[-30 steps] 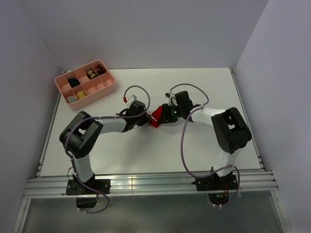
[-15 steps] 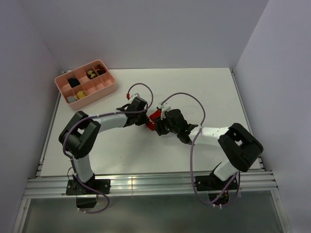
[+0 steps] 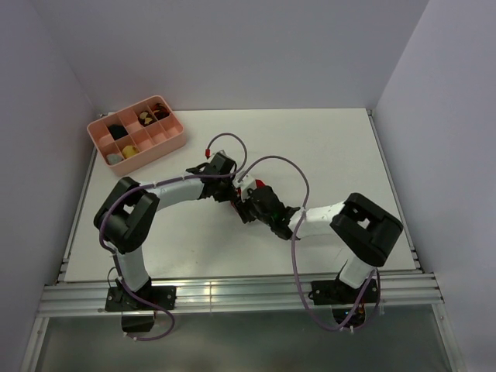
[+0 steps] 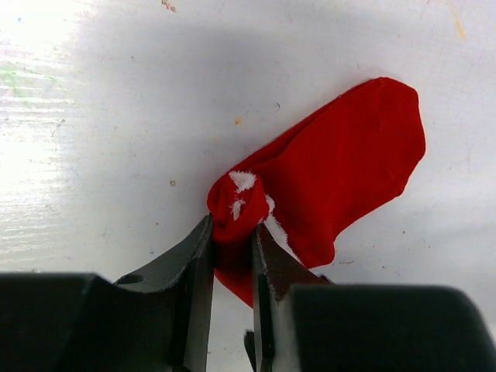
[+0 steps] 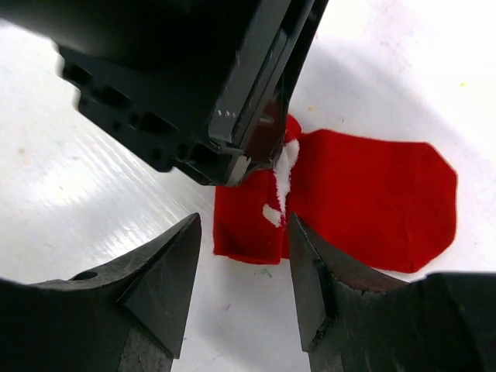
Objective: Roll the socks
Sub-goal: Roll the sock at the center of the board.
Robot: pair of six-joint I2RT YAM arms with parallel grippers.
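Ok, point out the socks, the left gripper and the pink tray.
socks (image 4: 349,163): left wrist view, flat outer part.
left gripper (image 4: 232,226): left wrist view, between its jaws.
pink tray (image 3: 153,153): top view, front wall.

A white bench (image 3: 333,155), lightly scuffed and evenly lit, sits boxed in by plain pale grey walls (image 3: 232,46), with a metal rail (image 3: 232,294) along its near edge.

Red socks (image 4: 341,170) lying flat, one end bunched into small white-flecked roll
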